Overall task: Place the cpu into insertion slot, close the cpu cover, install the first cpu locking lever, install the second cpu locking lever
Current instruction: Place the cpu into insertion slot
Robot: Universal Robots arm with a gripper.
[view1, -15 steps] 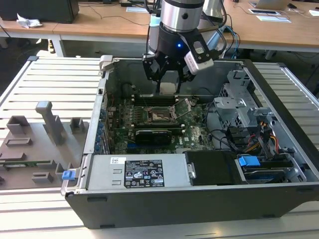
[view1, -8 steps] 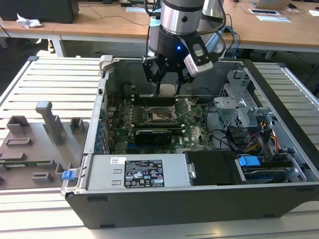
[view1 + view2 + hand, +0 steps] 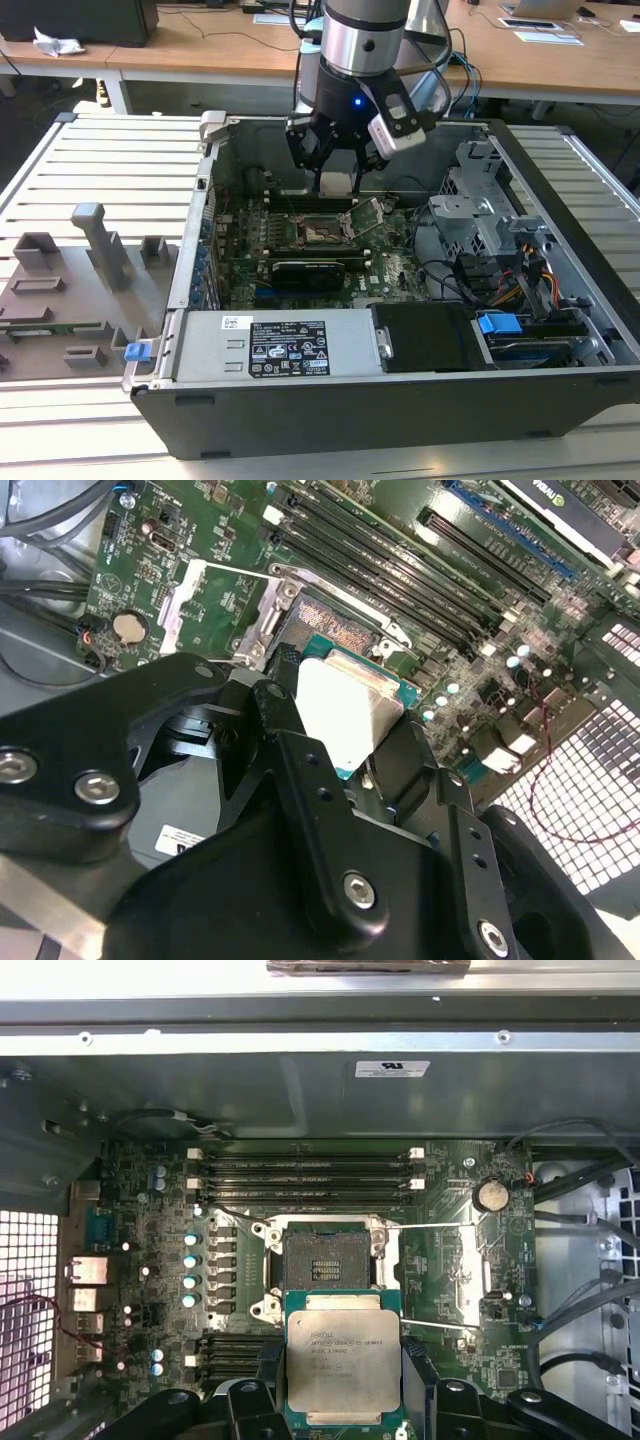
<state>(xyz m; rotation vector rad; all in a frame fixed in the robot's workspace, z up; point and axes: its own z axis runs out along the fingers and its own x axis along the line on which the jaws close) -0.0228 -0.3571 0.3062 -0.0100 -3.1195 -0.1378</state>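
Note:
My gripper (image 3: 338,170) is shut on the cpu (image 3: 343,1365), a flat square chip with a silver-grey top and a green edge, clamped between two black fingers (image 3: 268,1372). It hangs above the motherboard inside the open computer case. The chip (image 3: 345,705) is level, a short way to one side of the insertion slot (image 3: 322,1260) and above it. The insertion slot (image 3: 322,234) is bare, its dark pin field exposed. The cpu cover (image 3: 180,605) is swung open beside the socket (image 3: 335,630); in the exterior view the cover (image 3: 368,213) tilts upward on the exterior view's right of the socket.
Long black memory slots (image 3: 310,1175) run beside the socket. A black graphics card (image 3: 310,268) lies across the board, with the power supply (image 3: 285,345) at the case front. A drive cage (image 3: 485,215) and cables (image 3: 500,280) stand on the exterior view's right. Grey fixtures (image 3: 95,245) sit outside the case.

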